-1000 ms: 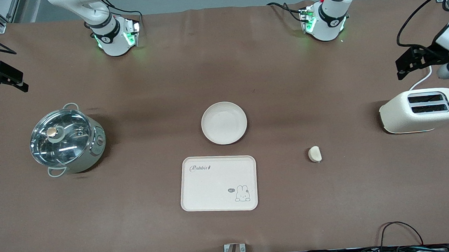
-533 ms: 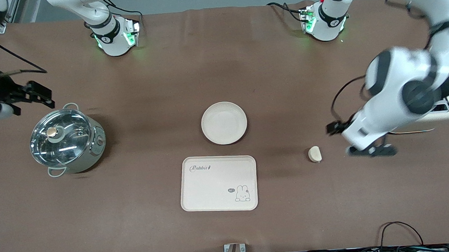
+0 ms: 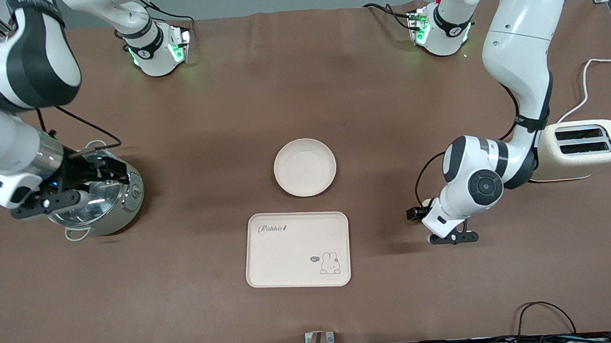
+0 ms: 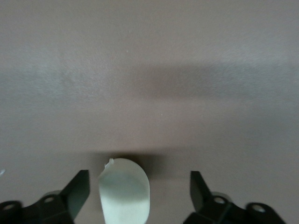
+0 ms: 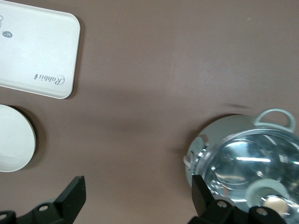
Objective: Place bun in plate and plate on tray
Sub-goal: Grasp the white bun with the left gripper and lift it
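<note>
Left gripper (image 4: 135,196) newly down, open around bun (image 4: 124,190).

Both arms (image 3: 520,47) are glossy white shells with rounded joints, broken by black bands and black round caps at the elbows and wrists. Each white base (image 3: 157,50) is ringed with a black collar and glows green at its foot. Thin black cables (image 3: 516,111) loop along the forearms down to the wrists. The left gripper (image 4: 139,196) and the right gripper (image 5: 138,201) are matt black, with angular, wedge-shaped fingers (image 4: 77,191) and small silver screw heads set into their bodies.
</note>
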Robot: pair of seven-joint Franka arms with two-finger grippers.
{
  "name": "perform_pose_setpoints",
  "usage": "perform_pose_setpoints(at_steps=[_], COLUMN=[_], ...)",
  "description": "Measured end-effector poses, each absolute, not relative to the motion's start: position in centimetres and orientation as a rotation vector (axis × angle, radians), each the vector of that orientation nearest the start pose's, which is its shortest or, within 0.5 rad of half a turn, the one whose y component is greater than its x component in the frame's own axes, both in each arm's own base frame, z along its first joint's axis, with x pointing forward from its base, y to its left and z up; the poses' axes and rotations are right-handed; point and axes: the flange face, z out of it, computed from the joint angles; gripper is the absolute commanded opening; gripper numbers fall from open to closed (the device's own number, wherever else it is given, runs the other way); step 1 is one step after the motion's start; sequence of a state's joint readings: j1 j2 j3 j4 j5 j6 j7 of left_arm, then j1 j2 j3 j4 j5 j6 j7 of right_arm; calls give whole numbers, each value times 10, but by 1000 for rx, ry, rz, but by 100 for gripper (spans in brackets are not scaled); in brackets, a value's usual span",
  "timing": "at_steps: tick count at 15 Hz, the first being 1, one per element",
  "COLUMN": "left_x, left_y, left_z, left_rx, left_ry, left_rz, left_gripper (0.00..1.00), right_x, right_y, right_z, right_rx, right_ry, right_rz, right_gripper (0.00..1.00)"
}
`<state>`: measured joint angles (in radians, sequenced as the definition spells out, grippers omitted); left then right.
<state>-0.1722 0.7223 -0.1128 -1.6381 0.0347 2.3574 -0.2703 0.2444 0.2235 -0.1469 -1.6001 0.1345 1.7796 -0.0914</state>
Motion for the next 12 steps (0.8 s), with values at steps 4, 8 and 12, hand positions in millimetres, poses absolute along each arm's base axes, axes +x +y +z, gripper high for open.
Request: perform_pose_setpoints(at_steps=[4,8,12], left_x=[654,653,630], left_y=[-182,-202,-301], left_z=[182,200,256], left_rx=[-3197,-3216,-3238], left_ry=[23,65,-59], left_rz=[-7,-43,-4], left_gripper=[6,0,0], right_x=[634,639,637], right_y=[91,131,157], right_z=[453,413,396], right_rx=[-3025,-3027,-3026], right_ry=[-247,-328,-385], right_rz=[122,166,192], right_gripper=[100,100,100])
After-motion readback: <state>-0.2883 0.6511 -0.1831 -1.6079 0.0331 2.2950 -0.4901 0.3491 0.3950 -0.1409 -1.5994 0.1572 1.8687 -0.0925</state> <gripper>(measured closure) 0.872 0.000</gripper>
